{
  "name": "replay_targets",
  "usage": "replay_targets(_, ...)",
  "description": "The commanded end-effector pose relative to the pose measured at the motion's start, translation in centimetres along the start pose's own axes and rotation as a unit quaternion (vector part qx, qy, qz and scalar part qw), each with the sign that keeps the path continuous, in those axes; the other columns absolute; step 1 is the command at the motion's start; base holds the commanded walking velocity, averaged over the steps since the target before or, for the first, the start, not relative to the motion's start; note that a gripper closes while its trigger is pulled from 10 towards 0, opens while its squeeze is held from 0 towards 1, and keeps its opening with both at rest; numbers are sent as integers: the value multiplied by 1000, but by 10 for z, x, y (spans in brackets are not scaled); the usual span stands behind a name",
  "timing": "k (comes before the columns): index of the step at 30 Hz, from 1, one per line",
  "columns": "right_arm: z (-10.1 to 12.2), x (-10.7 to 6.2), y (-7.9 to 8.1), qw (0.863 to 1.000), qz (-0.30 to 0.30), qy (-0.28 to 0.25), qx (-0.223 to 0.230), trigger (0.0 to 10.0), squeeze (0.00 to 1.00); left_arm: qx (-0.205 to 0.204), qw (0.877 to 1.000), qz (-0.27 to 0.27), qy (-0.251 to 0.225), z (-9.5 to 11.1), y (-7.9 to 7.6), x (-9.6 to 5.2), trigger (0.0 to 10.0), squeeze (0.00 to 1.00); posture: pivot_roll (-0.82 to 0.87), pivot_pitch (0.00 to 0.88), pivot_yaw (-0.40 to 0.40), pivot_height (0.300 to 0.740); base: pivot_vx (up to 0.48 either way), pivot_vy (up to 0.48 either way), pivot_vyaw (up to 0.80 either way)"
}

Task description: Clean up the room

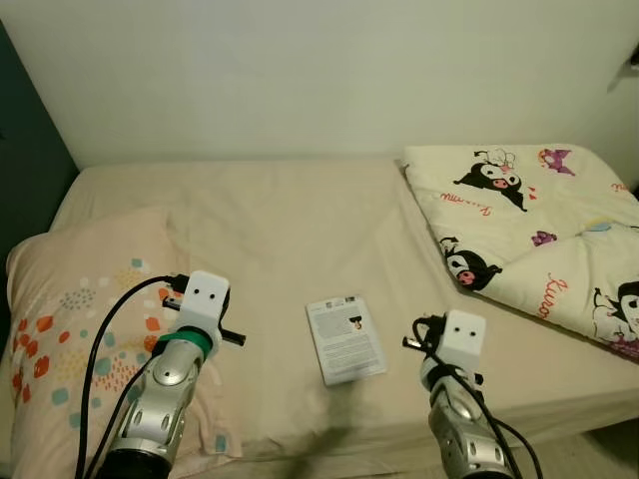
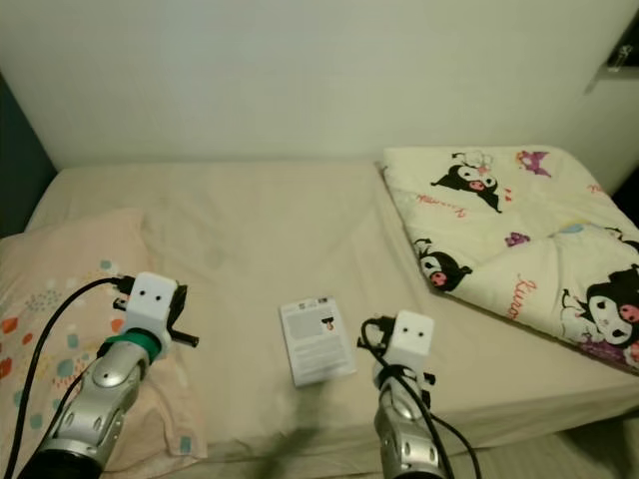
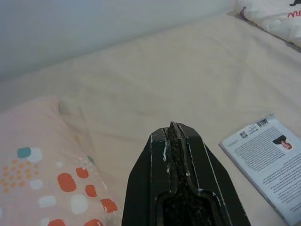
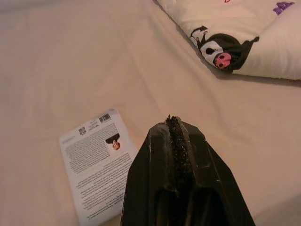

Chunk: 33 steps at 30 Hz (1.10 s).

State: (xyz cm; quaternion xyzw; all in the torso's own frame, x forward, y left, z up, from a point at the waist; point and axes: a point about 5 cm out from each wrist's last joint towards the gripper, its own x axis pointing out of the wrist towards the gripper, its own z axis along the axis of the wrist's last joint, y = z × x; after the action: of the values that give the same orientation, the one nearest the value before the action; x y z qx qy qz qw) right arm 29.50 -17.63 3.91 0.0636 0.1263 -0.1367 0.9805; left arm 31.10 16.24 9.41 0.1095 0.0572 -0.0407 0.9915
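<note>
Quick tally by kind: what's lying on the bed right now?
Book: 1
Pillow: 1
Folded blanket: 1
Total: 3 things on the bed.

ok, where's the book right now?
Head views: the book lies back cover up on the bed, between the two hands, pillow to its left.
</note>
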Motion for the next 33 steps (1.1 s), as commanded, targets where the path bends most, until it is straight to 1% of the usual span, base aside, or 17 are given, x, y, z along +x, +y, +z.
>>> replay_targets(1,-8,-1,-2,1000,-5,15,4,10000,0,-6,1000,-1,10,-5,0,-4,10000,0,125,0,6,740,0,0,0)
replay_targets(6,-9,0,2,1000,5,22,-2,10000,0,-8,1000,3,10,-5,0,-4,10000,0,125,0,6,740,0,0,0)
replay_targets(7,-10,0,3,1000,9,23,-4,10000,0,-9,1000,5,9,-4,1,-4,10000,0,134,0,-4,740,0,-337,0)
replay_targets(16,-13,2,5,1000,11,28,-6,10000,0,-13,1000,16,10,-4,6,-6,10000,0,138,0,-14,740,0,-378,0)
replay_targets(33,-17,2,5,999,12,36,-8,10000,0,-13,1000,18,10,-3,6,-7,10000,0,146,0,-20,740,0,-392,0)
